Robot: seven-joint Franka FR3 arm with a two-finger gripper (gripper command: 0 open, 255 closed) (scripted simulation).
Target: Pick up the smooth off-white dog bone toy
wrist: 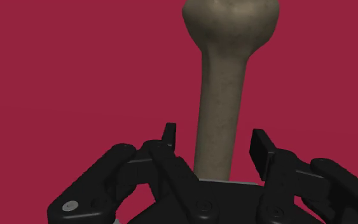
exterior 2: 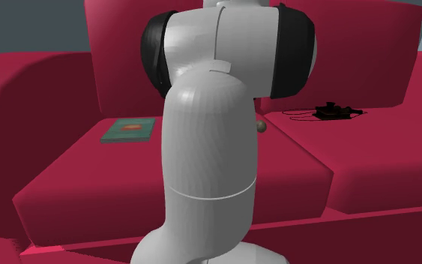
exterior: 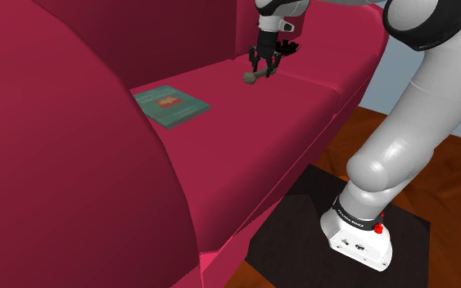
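We found the gripper [exterior: 264, 70] open astride the greyish-tan bone toy [wrist: 225, 95], fingers not touching its shaft, both to the shoulder view's right of the green book [exterior: 171, 105], book lying flat on the red sofa [exterior: 245, 147].

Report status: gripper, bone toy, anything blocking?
Gripper open, low over the red sofa seat. Bone toy shaft between the fingers, gaps both sides, not gripped. Teal book lies apart on the seat, not in the way.

Crimson sofa [exterior: 245, 164], teal book [exterior: 171, 106] with red patch, olive-beige bone toy [wrist: 223, 95], black jaws, white arm [exterior: 400, 147]
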